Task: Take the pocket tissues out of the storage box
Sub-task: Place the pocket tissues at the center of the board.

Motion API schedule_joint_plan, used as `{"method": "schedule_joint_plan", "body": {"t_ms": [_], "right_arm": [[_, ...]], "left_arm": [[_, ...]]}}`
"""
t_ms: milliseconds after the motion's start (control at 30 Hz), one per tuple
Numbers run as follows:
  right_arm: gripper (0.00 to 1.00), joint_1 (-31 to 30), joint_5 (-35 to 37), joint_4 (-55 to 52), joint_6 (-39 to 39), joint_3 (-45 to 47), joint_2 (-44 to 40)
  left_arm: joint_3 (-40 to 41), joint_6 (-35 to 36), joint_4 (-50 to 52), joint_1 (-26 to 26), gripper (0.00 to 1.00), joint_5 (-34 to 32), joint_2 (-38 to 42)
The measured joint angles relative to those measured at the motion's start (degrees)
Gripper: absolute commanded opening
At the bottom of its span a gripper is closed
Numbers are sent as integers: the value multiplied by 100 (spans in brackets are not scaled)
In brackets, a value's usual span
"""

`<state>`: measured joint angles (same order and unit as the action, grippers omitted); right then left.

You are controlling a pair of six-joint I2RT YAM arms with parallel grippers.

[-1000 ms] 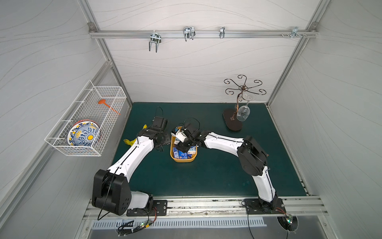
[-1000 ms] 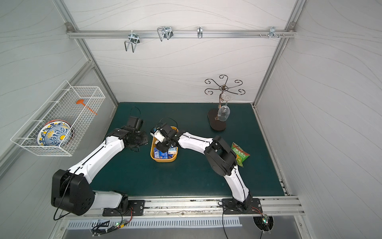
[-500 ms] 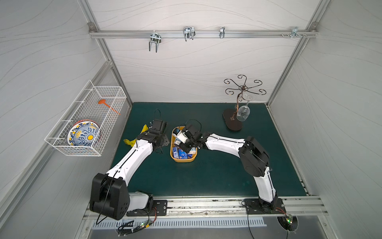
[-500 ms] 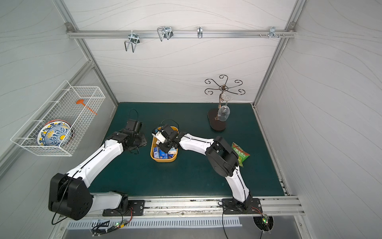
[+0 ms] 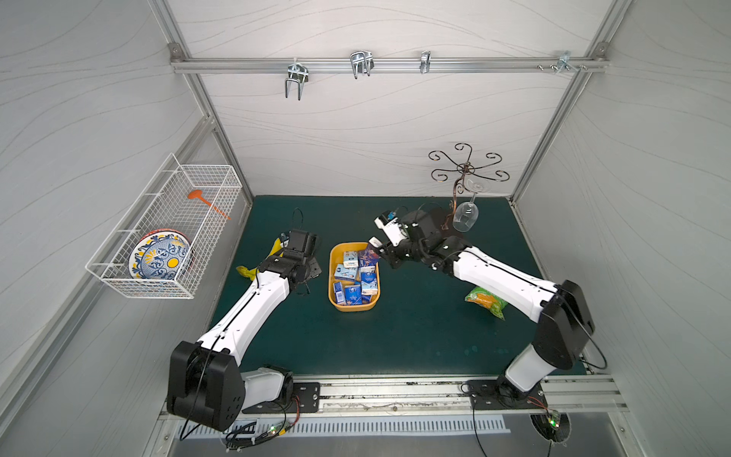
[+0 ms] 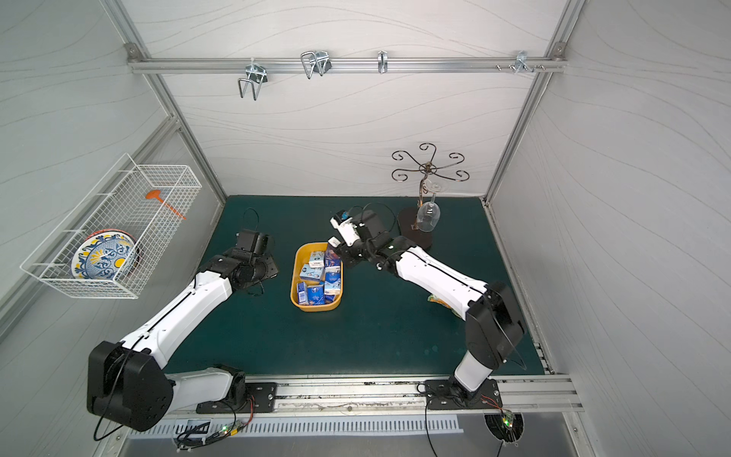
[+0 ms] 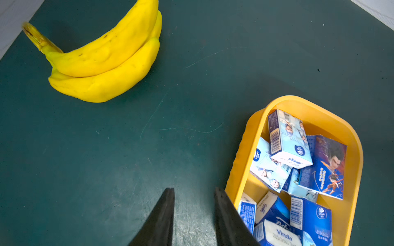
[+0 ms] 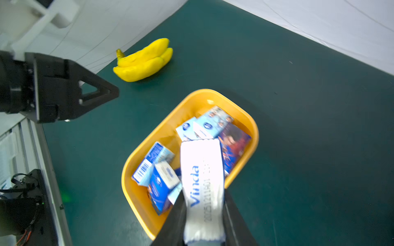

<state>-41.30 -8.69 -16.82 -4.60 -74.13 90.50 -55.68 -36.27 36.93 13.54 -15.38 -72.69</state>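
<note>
**One tissue packet is up in our grip; the rest lie in the box.**

Our right gripper is clamped on the flat sides of a white packet. It holds the packet above the yellow box, high enough, we judge, to clear the other packets jumbled inside. Our left gripper sits low just beside the box's wall, its jaws drawn narrow and empty, probably to steady the box. We cannot tell whether it touches.
</note>
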Motion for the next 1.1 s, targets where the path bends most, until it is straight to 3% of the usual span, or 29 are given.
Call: {"method": "schedule_joint_plan", "body": {"t_ms": [167,300,567,833,1000,1100], "right_arm": [[27,772,-382,-275,-271,1187,-595],[27,916,-649,-632,-365,1862,-743],[30,855,-1547,-717,-376,1982,-498],[29,719,-1714,-481,-420,1788,483],[50,719,-1676,-273,-492,1569,874],[53,719,-1591,-273,-503,1458,977]], "left_arm": [[0,-57,-50,0,36,2,-33],[0,-81,-85,55,37,-26,-33],[-72,-63,-83,404,38,-219,-98],[-76,-15,-85,542,38,-306,-105],[-76,-24,-94,599,38,-269,-107],[-76,-37,-96,612,38,-199,-107]]}}
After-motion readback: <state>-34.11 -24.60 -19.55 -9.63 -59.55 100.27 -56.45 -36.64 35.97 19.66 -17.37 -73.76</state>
